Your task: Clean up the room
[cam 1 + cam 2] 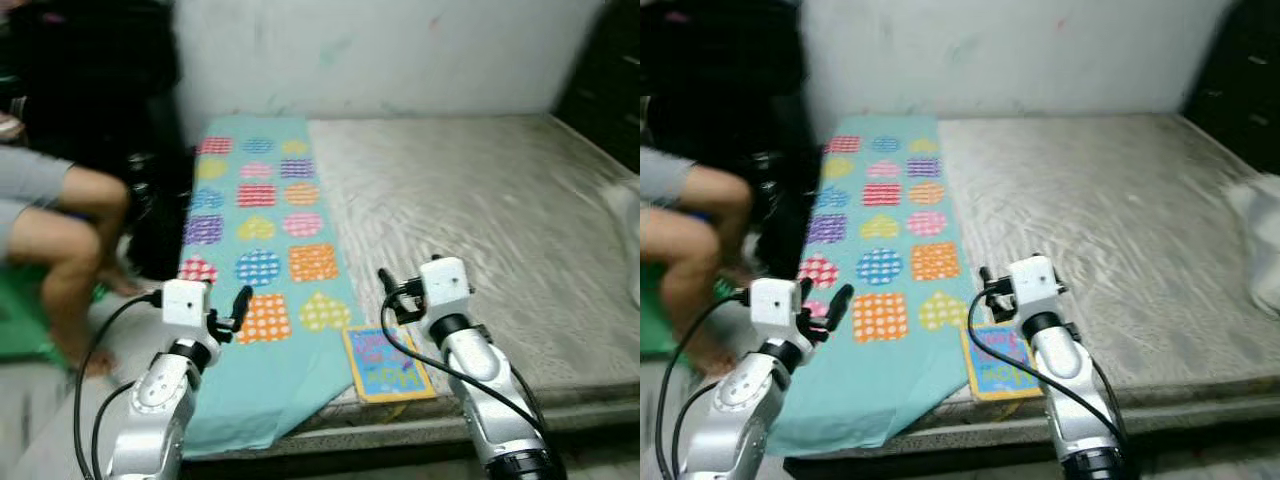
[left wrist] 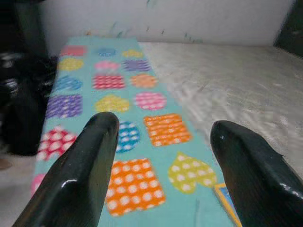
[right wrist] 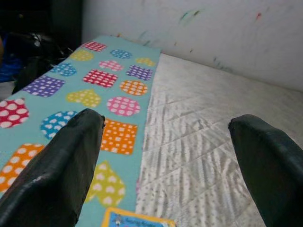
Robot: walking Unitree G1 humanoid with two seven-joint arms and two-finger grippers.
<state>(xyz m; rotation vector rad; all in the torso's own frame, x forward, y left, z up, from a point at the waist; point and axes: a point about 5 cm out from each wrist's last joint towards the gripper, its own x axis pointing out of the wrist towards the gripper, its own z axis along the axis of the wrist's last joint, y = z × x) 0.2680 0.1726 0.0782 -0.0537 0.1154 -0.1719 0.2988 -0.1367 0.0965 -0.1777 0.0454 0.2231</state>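
Observation:
A teal sheet (image 1: 262,160) printed with bright dotted hearts and squares lies along the left side of a bare grey mattress (image 1: 480,220); its near end hangs over the front edge. A colourful picture book (image 1: 385,365) rests flat at the mattress's front edge, beside the sheet. My left gripper (image 2: 163,127) hovers open over the sheet's near end, nothing between its fingers. My right gripper (image 3: 165,123) is open too, held well above and behind the book, which shows as a corner (image 3: 132,221) in the right wrist view.
A person sits at the left, bare leg (image 1: 70,240) bent, on a green stool (image 1: 20,320) beside the bed. A white cloth (image 1: 1255,225) lies at the mattress's right edge. Dark furniture (image 1: 610,70) stands at the back right. A white wall (image 1: 380,50) backs the bed.

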